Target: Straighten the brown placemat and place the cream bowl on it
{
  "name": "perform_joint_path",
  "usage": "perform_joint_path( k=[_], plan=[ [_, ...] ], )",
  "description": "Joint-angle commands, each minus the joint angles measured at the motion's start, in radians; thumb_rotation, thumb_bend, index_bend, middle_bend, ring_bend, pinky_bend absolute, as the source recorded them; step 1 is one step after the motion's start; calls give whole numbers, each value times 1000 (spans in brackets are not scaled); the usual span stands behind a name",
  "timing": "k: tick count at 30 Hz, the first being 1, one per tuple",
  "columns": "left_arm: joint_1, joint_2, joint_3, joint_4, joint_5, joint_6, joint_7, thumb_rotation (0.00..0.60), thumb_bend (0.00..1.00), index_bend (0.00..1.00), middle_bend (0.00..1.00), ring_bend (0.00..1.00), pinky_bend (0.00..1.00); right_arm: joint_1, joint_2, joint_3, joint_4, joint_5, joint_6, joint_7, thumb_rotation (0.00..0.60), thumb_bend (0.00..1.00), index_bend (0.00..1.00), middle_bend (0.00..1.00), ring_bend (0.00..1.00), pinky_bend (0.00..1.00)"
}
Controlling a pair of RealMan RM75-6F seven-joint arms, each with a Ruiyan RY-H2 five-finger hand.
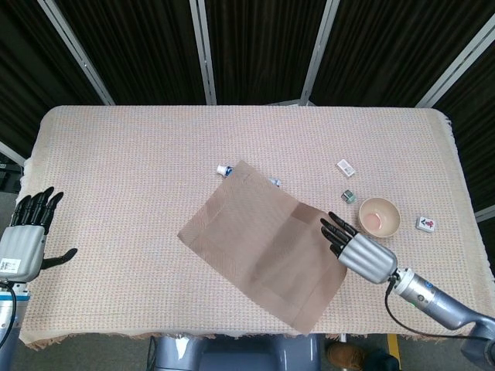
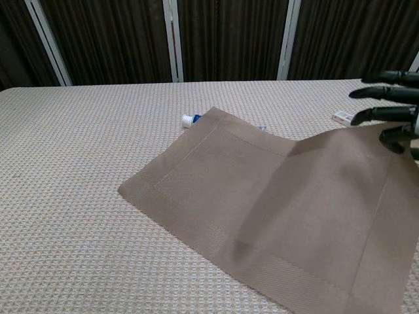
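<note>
The brown placemat (image 1: 259,251) lies skewed across the middle of the table. Its right end (image 2: 340,176) is lifted off the cloth. My right hand (image 1: 358,252) grips that right edge, its dark fingers (image 2: 387,97) showing above the raised mat in the chest view. The cream bowl (image 1: 379,217) stands upright just beyond the right hand, off the mat. In the chest view the raised mat hides the bowl. My left hand (image 1: 27,236) hovers open at the table's left edge, far from the mat.
A tube lies mostly under the mat's far edge, both its ends showing. Near the bowl sit a small white box (image 1: 346,167) (image 2: 342,118), a small green cube (image 1: 349,196) and a white tile (image 1: 426,224).
</note>
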Motion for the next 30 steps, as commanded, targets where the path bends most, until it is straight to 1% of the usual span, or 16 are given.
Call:
perform_joint_path(
  k=[1, 4, 7, 8, 9, 11, 12, 13, 14, 15, 18, 21, 22, 23, 27, 30],
  plan=[
    [-1, -2, 0, 2, -2, -3, 2, 600, 0, 0, 0, 0, 0, 68, 13, 49, 67, -16, -27, -26, 600, 421, 754, 205, 0, 0],
    [-5, -9, -1, 9, -10, -11, 10, 600, 0, 0, 0, 0, 0, 150, -10, 77, 158, -32, -100, -35, 600, 413, 752, 206, 0, 0],
    [-6, -13, -3, 17, -20, -17, 15, 600, 0, 0, 0, 0, 0, 197, -51, 86, 239, -39, -142, -27, 600, 399, 750, 207, 0, 0],
    [-6, -13, -3, 19, -21, -18, 15, 600, 0, 0, 0, 0, 0, 203, -57, 87, 251, -39, -146, -29, 600, 394, 747, 207, 0, 0],
    [-6, -14, -4, 22, -26, -19, 16, 600, 0, 0, 0, 0, 0, 214, -72, 91, 276, -40, -153, -33, 600, 377, 715, 205, 0, 0],
    [-6, -15, -5, 29, -32, -21, 15, 600, 0, 0, 0, 0, 0, 229, -104, 104, 323, -34, -153, -44, 600, 293, 423, 173, 0, 0],
    [-7, -16, -5, 31, -33, -22, 15, 600, 0, 0, 0, 0, 0, 230, -118, 110, 343, -30, -146, -47, 600, 196, 206, 118, 0, 0],
    [-7, -16, -5, 33, -34, -24, 14, 600, 0, 0, 0, 0, 0, 228, -137, 119, 372, -23, -125, -53, 600, 101, 37, 60, 0, 0],
    [-7, -17, -5, 35, -34, -25, 14, 600, 0, 0, 0, 0, 0, 224, -149, 126, 390, -15, -111, -54, 600, 51, 1, 27, 0, 0],
    [-8, -17, -4, 37, -34, -27, 14, 600, 0, 0, 0, 0, 0, 215, -164, 137, 412, 3, -93, -56, 600, 9, 1, 3, 0, 0],
    [-8, -17, -2, 38, -30, -30, 11, 600, 0, 0, 0, 0, 0, 180, -180, 171, 414, 59, -41, -48, 600, 0, 0, 0, 0, 0],
    [-9, -18, 4, 36, -18, -32, 10, 600, 0, 0, 0, 0, 0, 133, -167, 202, 365, 114, 26, -27, 600, 0, 0, 0, 0, 0],
    [-9, -18, 8, 34, -10, -32, 10, 600, 0, 0, 0, 0, 0, 112, -153, 213, 329, 135, 54, -15, 600, 0, 0, 0, 0, 0],
    [-9, -18, 9, 34, -8, -31, 11, 600, 0, 0, 0, 0, 0, 104, -148, 216, 316, 142, 63, -11, 600, 0, 0, 0, 0, 0],
    [-10, -21, 26, 23, 34, -28, 15, 600, 0, 0, 0, 0, 0, 2, -79, 250, 153, 235, 152, 38, 600, 0, 0, 0, 0, 0],
    [-12, -25, 45, 20, 76, -27, 20, 600, 0, 0, 0, 0, 0, -98, -4, 253, -24, 314, 199, 73, 600, 0, 0, 0, 0, 0]
  ],
)
